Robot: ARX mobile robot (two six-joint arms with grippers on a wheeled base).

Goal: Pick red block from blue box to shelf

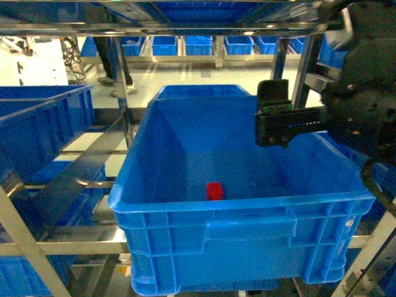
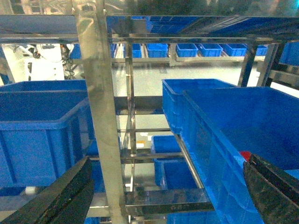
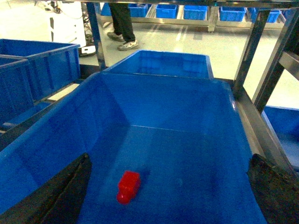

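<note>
Head view: red block sits low-center in the blue crate; right gripper hovers wide open, empty.

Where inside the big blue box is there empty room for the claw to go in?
Most of the blue box floor is bare: everything behind and right of the red block, up to the far wall. It is tighter near the front wall, where the block lies.

Probably a warehouse: steel racking stacked with blue crates.
</note>
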